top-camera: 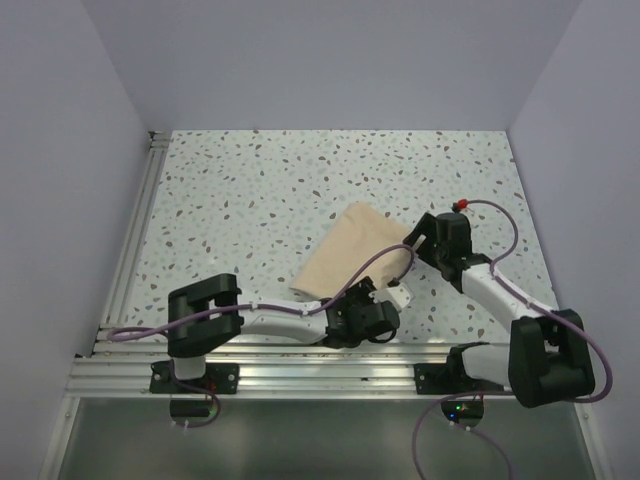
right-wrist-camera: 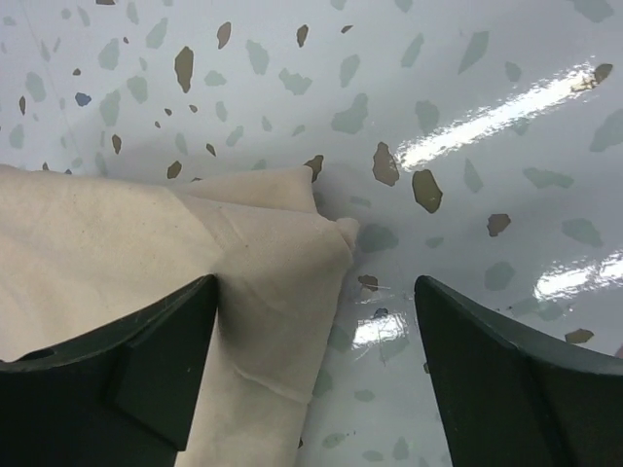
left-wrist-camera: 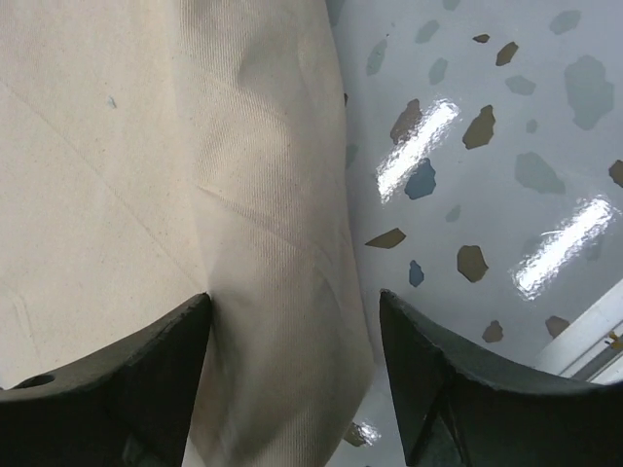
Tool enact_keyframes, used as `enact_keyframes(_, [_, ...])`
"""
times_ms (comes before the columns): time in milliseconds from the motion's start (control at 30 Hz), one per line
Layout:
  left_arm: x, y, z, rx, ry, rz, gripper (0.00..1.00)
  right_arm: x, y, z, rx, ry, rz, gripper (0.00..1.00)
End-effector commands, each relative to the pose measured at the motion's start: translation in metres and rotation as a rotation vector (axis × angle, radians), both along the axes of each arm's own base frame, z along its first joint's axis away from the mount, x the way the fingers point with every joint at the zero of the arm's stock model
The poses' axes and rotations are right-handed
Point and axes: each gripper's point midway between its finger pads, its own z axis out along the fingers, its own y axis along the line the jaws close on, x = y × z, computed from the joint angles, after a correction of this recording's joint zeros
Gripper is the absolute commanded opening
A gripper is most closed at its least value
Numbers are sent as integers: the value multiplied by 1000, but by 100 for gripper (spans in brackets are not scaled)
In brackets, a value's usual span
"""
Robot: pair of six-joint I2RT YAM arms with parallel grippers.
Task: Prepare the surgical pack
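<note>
My left gripper [left-wrist-camera: 292, 302] and right gripper [right-wrist-camera: 316, 287] gape, holding nothing, over the folded tan wrap sheet [top-camera: 340, 245]: soft, light, floppy; best pinched at a corner.

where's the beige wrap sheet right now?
Top view: the beige wrap sheet lies folded near the middle of the speckled table, its near edge below the left gripper and its right corner by the right gripper.

Both arms angle inward and low, left fingers [left-wrist-camera: 117, 379] and right fingers [right-wrist-camera: 127, 375] spread apart.
</note>
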Motion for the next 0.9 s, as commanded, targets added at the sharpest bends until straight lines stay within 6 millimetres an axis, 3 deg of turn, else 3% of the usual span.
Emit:
enact_keyframes(0, [-13, -11, 28, -103, 50, -19, 73, -2, -16, 22, -73, -28, -31, 89])
enact_keyframes(200, [-8, -15, 69, -219, 98, -39, 79, -10, -21, 48, -78, -73, -41, 85])
enact_keyframes(267, [-7, -14, 85, -278, 127, -58, 80, -14, -22, 50, -80, -70, -42, 78])
enact_keyframes(300, [3, -9, 89, -299, 137, -41, 80, -16, -22, 55, -73, -83, -42, 75])
enact_keyframes(367, [7, -6, 102, -363, 188, -69, 80, -20, -21, 53, -66, -78, -38, 65])
enact_keyframes(400, [22, 0, 106, -386, 196, -48, 80, -21, -18, 53, -50, -76, -30, 60])
enact_keyframes(433, [24, -2, 114, -414, 215, -70, 80, -23, -17, 49, -43, -65, -29, 45])
enact_keyframes(500, [36, 1, 107, -377, 234, -57, 80, -26, -12, 43, -15, -55, -22, 33])
enact_keyframes(533, [42, -6, 116, -383, 233, -60, 80, -28, -10, 37, 0, -52, -13, 22])
enact_keyframes(600, [48, -7, 96, -306, 266, -47, 80, -29, -4, 32, 34, -51, -8, 14])
enact_keyframes(667, [52, -17, 95, -288, 286, -54, 80, -32, 0, 24, 59, -43, 6, 6])
enact_keyframes(700, [54, -20, 80, -256, 306, -48, 79, -32, 2, 22, 72, -43, 10, 3])
enact_keyframes(867, [64, -35, 69, -237, 302, -47, 77, -31, 12, 17, 116, -63, 41, 0])
